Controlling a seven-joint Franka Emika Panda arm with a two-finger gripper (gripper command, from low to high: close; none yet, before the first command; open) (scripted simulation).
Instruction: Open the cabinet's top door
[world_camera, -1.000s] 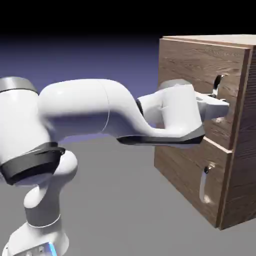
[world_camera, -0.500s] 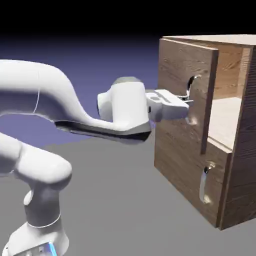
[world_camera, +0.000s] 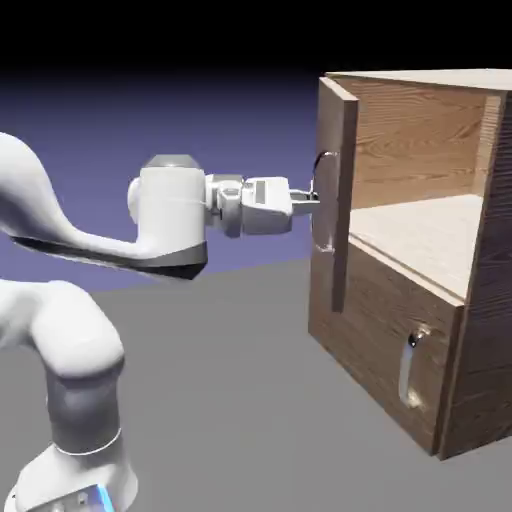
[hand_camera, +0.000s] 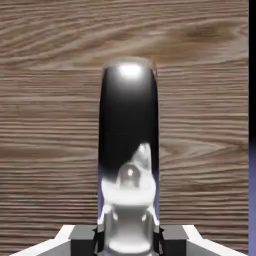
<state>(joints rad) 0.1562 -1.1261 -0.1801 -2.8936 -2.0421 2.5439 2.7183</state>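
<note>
Now I keep the gripper (world_camera: 306, 201) clamped on the silver handle (hand_camera: 129, 150) of the top door (world_camera: 337, 190), which stands swung partly open at the left front of the cabinet (world_camera: 440, 300), because this hold lets me pull it open.

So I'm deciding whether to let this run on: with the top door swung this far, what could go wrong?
The pincer is shut on only the thin silver handle, so it might slip off. The top door stands edge-on, partly open; it can still swing further on its hinge.
</note>
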